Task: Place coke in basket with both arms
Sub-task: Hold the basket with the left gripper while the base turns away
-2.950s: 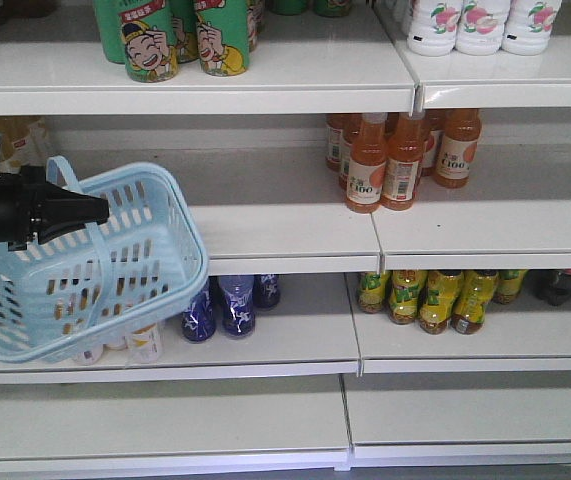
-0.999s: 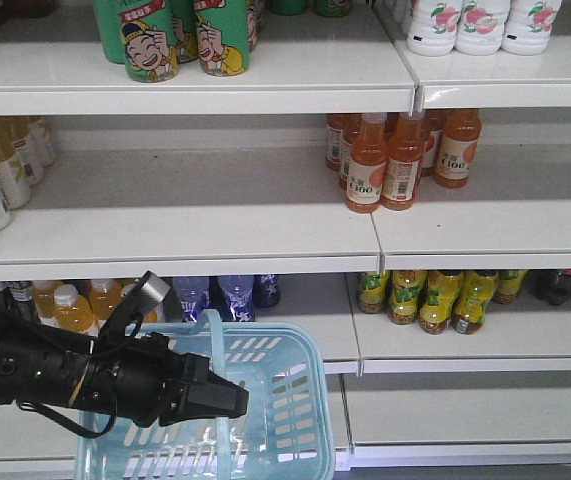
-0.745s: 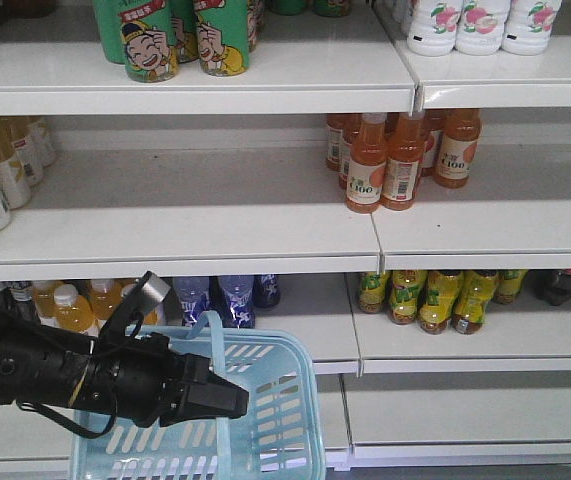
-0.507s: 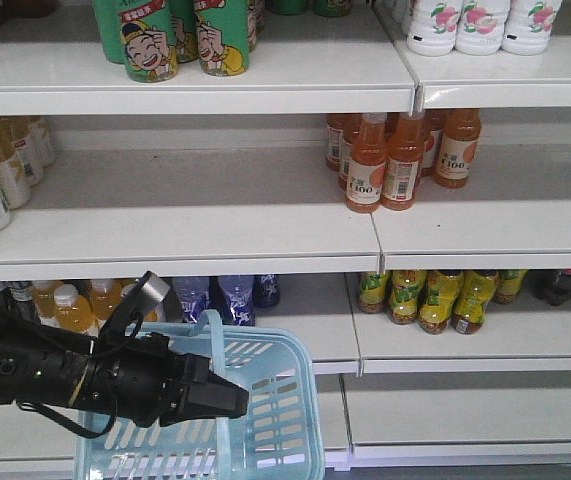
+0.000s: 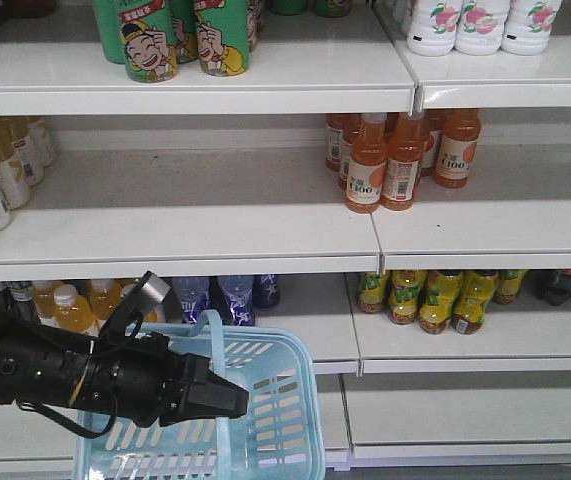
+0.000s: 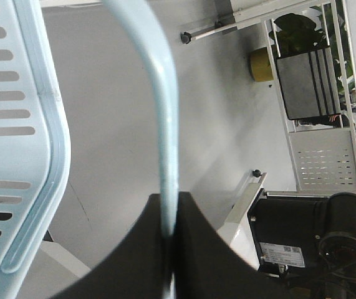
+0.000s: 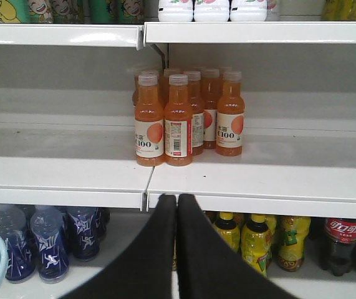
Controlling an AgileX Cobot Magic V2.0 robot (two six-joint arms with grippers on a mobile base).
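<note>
Pale blue plastic marks the basket [image 5: 290,400], which hung tilted at middle-shelf height a few seconds ago and now sits low at the left, in front of the lower shelf [image 5: 415,350]. Over the last second it has hardly shifted. The left claw [image 5: 237,402] pinches the basket's handle [image 6: 165,112] between its jaws. This suggests the carrying arm has reached its holding position and the basket is ready to receive. The right claw [image 7: 177,199] is pressed together, holds nothing, and points at the shelf edge below the orange bottles [image 7: 178,118], whose labels read "C100". The coke [image 7: 340,237] stands on the lower shelf at far right, just beside the yellow-labelled bottles [image 7: 259,240]. Its red label carries white script, too small to read fully. On the top shelf, the green cans [image 5: 150,40] show a cartoon face.
</note>
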